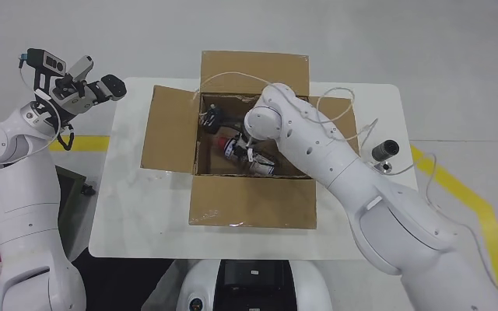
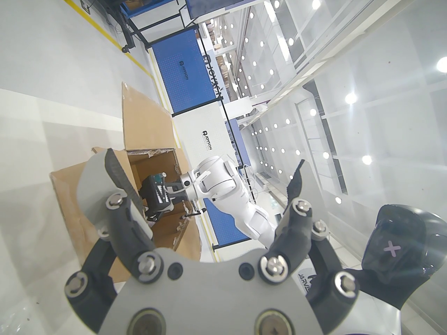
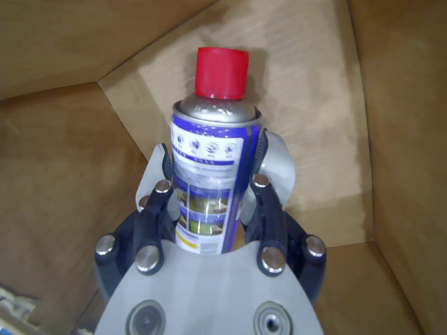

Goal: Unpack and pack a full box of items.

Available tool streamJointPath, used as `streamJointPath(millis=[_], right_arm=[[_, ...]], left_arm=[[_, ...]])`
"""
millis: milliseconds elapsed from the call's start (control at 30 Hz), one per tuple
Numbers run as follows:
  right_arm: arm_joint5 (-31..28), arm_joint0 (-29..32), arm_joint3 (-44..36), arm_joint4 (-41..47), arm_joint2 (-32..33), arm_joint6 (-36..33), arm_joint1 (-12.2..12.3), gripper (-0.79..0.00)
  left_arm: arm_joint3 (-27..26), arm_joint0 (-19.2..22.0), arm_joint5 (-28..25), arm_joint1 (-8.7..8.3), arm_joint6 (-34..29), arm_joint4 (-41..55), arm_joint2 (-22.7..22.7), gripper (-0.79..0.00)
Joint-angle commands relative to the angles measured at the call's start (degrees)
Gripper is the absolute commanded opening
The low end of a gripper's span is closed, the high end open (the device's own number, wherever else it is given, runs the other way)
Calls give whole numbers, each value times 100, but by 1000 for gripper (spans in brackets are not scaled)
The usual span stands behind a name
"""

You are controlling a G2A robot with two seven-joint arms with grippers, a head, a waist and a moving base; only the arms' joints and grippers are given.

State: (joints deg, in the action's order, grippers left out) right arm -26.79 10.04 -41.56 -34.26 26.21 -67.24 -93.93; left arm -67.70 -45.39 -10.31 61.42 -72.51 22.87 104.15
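Inside the box point(image 1: 253, 204), the right hand point(image 3: 214, 162) grips the spray can point(image 3: 213, 130) by its body, long axis running straight out from the wrist, cap foremost; the left hand point(image 2: 206, 169) gapes wide, well apart.

White table point(image 1: 140, 218), rounded corners. Bears one open cardboard box point(image 1: 253, 204), flaps spread, enclosing the right gripper point(image 3: 213, 148); left gripper point(image 1: 111, 87) well apart.

Inside the box point(image 1: 253, 204), the right arm point(image 1: 311, 144) fills the middle of the opening, and cardboard walls stand close around the spray can point(image 3: 209, 130) in the right gripper point(image 3: 213, 148). Bare tabletop point(image 1: 128, 210) lies along the left edge, beside the left flap point(image 1: 167, 131).
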Motion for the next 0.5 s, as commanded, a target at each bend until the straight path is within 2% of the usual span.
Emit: streamJointPath(millis=[0, 333, 400, 433, 467], right_arm=[[-60, -3, -105, 7, 68, -35, 40, -785], [107, 208, -727, -358, 326, -292, 307, -785], [198, 272, -856, -436, 343, -374, 341, -446], [257, 302, -915, -470, 353, -418, 356, -175], [321, 329, -973, -506, 365, -458, 370, 0]], left_arm=[[0, 0, 0, 0, 0, 0, 0, 0], [0, 0, 0, 0, 0, 0, 0, 0], [0, 0, 0, 0, 0, 0, 0, 0], [0, 0, 0, 0, 0, 0, 0, 0], [0, 0, 0, 0, 0, 0, 0, 0]])
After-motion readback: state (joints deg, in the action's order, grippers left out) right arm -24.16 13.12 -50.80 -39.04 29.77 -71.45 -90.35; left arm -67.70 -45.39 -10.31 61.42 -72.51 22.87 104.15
